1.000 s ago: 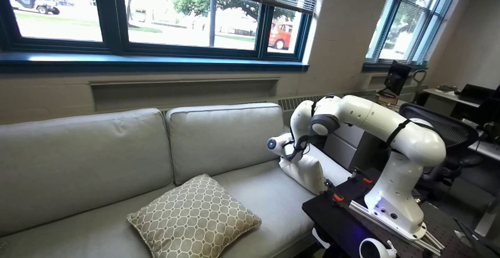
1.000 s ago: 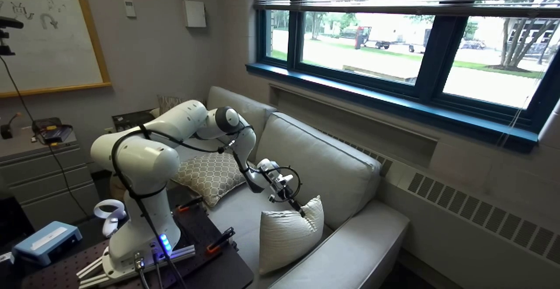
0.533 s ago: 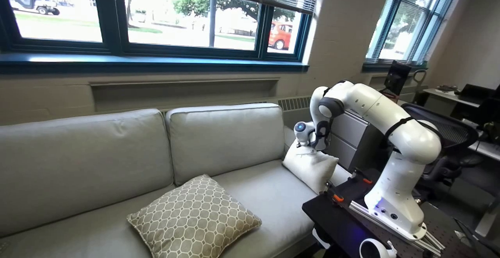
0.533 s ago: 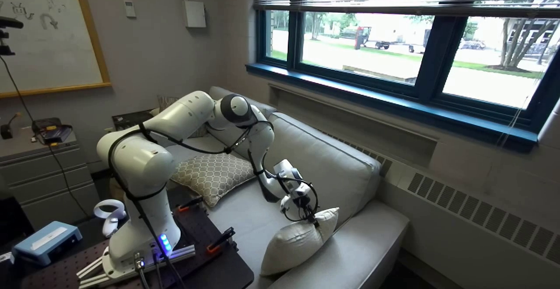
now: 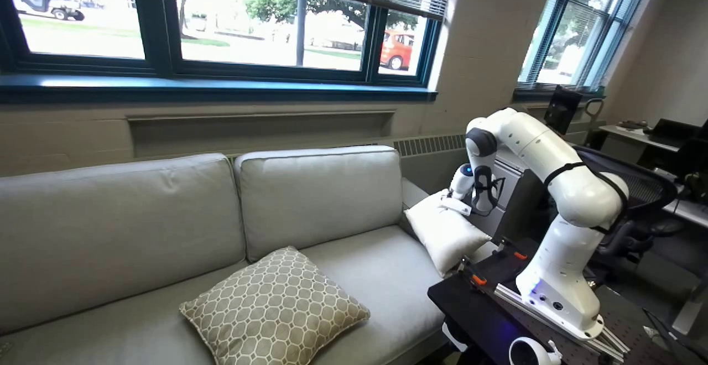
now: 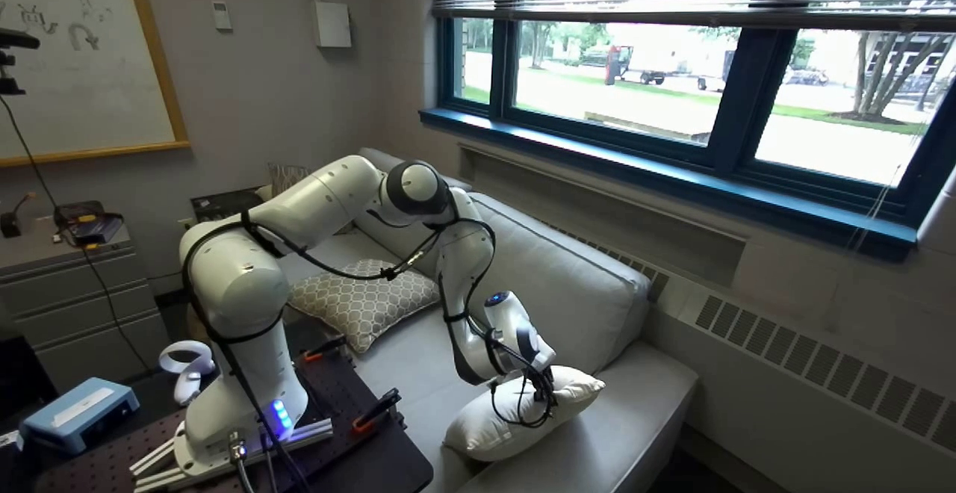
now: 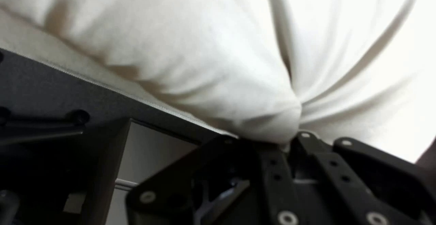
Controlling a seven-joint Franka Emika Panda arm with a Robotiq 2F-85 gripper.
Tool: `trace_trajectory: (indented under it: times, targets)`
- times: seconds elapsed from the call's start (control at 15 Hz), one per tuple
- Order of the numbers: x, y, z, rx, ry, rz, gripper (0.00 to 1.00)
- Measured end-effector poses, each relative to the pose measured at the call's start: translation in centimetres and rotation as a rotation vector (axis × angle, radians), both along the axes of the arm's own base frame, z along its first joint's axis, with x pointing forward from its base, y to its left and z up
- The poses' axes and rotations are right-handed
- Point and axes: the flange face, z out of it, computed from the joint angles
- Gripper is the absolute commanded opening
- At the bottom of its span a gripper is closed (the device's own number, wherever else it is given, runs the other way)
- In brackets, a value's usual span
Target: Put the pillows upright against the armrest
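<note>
Two pillows are plain to see. The white pillow (image 5: pixel 447 232) is tilted at the armrest (image 6: pixel 609 433), overlapping it in both exterior views; whether the two touch cannot be told. The tool (image 7: pixel 289 144) is clamped on the white pillow, its jaws nearly together on a pinch of cloth. The patterned pillow (image 5: pixel 276 307) lies on the seat of the couch (image 5: pixel 365 260), well apart from the armrest. Behind the seat stand two back cushions (image 5: pixel 321 196). One robot arm (image 5: pixel 589 204) is mounted on a black surface (image 6: pixel 381 457), with two clamps (image 6: pixel 379 407) along its couch-side edge. Only the wrist view shows the folds running into the grip. A whiteboard (image 6: pixel 82 60) and a blue box (image 6: pixel 81 412) appear in just an exterior view; an office chair (image 5: pixel 625 180) and a red car (image 5: pixel 397 50) likewise.
</note>
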Motion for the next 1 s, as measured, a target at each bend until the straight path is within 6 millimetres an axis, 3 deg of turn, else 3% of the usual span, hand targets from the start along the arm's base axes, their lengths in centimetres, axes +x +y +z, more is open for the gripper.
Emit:
trace_trajectory:
  times: [0.2, 0.4, 1.0]
  targets:
    - [0.7, -0.2, 0.2, 0.086, -0.057, -0.062, 0.10]
    - [1.6, 0.8, 0.5, 0.140, -0.090, -0.076, 0.10]
    - [8.2, 7.5, 1.9, 0.149, -0.157, 0.030, 0.10]
